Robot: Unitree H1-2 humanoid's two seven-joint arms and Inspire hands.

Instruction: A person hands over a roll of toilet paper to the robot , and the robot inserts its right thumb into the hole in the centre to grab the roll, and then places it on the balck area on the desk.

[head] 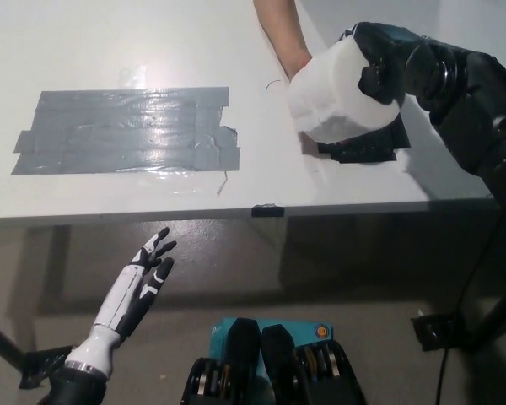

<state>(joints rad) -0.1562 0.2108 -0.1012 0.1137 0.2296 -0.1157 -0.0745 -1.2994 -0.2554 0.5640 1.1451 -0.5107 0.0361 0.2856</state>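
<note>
Right hand [386,67] is clamped on the toilet paper roll [337,93], held just above the black patch [363,150]; a person's hand [299,63] touches the roll's far side. Left hand [148,270] rests well below the patch, off the desk [110,51], fingers spread and holding nothing.

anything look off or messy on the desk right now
The grey tape patch on the white desk is rough: strips overlap unevenly, its edges are ragged and a glossy wrinkled film sticks out below it. Otherwise nothing is spilled or broken; the toilet paper roll looks intact between the person's hand and the right hand.
</note>
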